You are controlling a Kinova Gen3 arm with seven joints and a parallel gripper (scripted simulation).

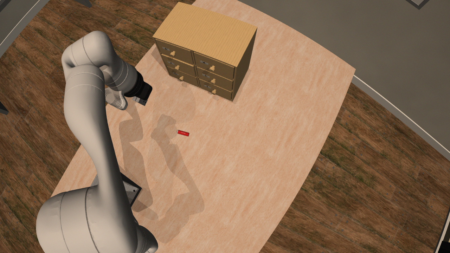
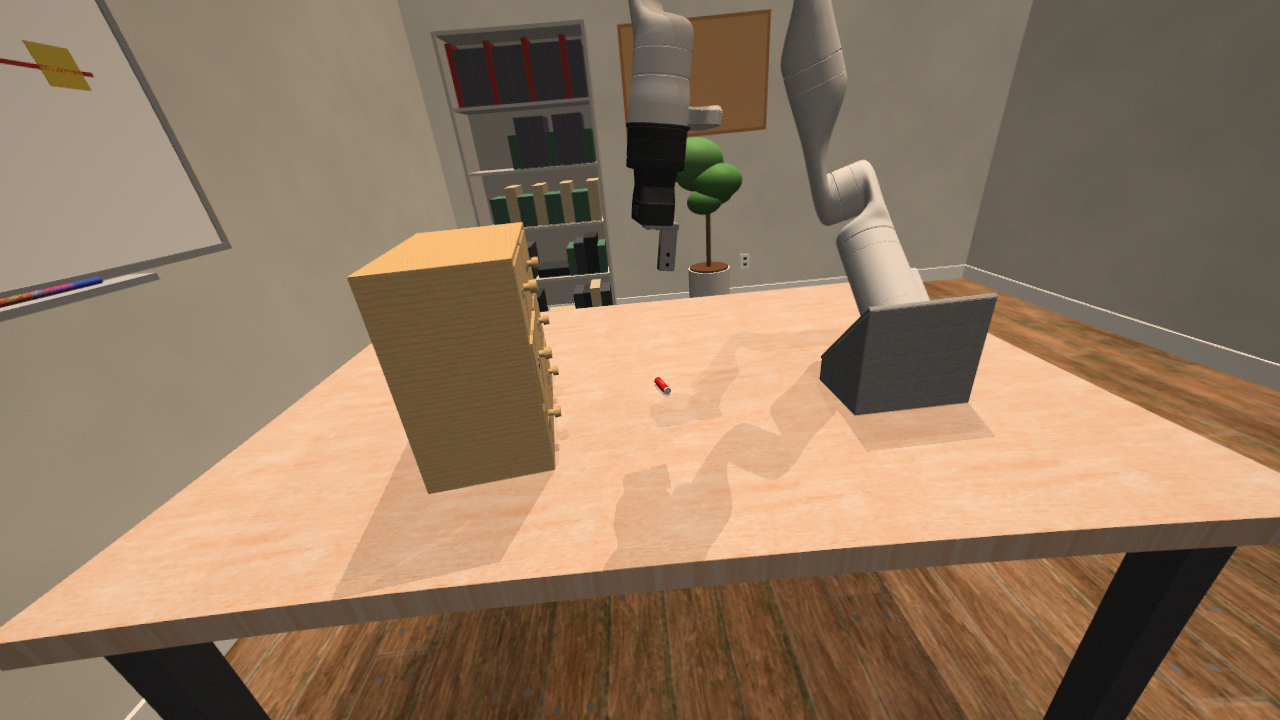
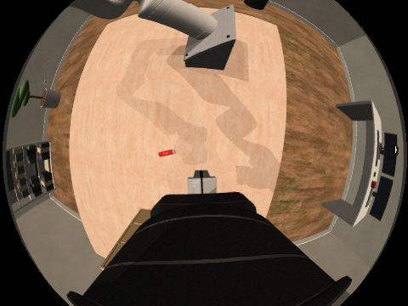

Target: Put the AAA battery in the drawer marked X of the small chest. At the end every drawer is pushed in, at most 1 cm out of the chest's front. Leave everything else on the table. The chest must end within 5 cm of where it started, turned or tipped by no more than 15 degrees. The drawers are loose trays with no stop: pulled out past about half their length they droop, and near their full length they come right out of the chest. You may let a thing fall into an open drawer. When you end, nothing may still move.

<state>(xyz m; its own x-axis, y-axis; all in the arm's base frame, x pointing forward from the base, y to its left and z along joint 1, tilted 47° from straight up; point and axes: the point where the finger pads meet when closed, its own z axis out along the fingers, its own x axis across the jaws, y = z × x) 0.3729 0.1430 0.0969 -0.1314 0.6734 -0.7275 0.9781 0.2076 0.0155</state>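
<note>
The red AAA battery (image 1: 182,133) (image 2: 662,385) (image 3: 167,153) lies on its side on the table, in front of the small chest (image 1: 206,33) (image 2: 465,376) (image 3: 123,240). The chest stands upright with six drawer fronts, each with a knob and a small label; all look pushed in. The labels are too small to read, so I cannot tell which is X. My gripper (image 1: 144,104) (image 2: 665,268) (image 3: 201,178) is shut and empty, pointing down high above the table. In the top view it shows left of the battery and below left of the chest. Most of the chest is hidden in the wrist view.
The arm's grey wedge base (image 1: 133,190) (image 2: 926,353) (image 3: 210,53) stands on the table (image 1: 251,150) (image 2: 716,537) (image 3: 106,106), across from the chest's drawer side. The chest stands near one end of the table. A bookshelf, a plant and a whiteboard are beyond the table.
</note>
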